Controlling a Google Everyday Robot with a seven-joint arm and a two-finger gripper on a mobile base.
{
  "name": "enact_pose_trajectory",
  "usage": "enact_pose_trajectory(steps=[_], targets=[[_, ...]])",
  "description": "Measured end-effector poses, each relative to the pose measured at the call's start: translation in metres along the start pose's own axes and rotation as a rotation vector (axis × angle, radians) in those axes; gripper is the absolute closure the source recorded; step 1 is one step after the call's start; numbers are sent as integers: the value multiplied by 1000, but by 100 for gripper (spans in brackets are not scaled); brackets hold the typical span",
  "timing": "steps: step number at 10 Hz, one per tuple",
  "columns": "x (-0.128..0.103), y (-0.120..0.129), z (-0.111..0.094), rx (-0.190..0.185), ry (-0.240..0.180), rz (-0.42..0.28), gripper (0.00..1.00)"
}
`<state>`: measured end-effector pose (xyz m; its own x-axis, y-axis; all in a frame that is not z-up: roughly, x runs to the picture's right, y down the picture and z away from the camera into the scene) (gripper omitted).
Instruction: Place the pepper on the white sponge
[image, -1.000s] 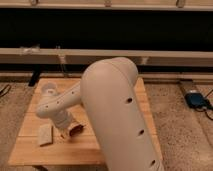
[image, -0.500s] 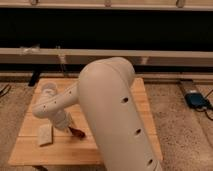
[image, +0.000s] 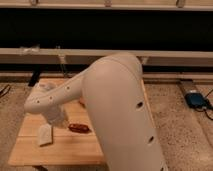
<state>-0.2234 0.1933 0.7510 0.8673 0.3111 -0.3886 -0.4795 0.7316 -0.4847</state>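
Since a second ago the white robot arm (image: 120, 105) has drawn its wrist a little to the left, and the small slender glossy dark-red chili pepper (image: 79, 128) now shows whole, where before it was tucked against the wrist.

It lies flat on the light wooden table (image: 60, 151), just right of the gripper (image: 59, 119) and apart from the flat off-white rectangular sponge pad (image: 45, 134), which sits at the near left. The gripper hangs low over the sponge pad's far right corner; whether it is open or closed I cannot tell.

The likely trouble is twofold. A sideways approach may roll the chili pepper away, since it is smooth and round. A low gripper may also nudge the light sponge pad out of place.
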Motion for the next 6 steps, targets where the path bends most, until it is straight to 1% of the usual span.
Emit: enact_pose_trajectory(steps=[1,2,4,6], targets=[[-3,4,-4,-1,-10,0,100],[-5,5,-5,-4,-17,5,95],[-6,-1,-4,-22,-27,22,75],[0,-13,6,-39,-21,53,55]])
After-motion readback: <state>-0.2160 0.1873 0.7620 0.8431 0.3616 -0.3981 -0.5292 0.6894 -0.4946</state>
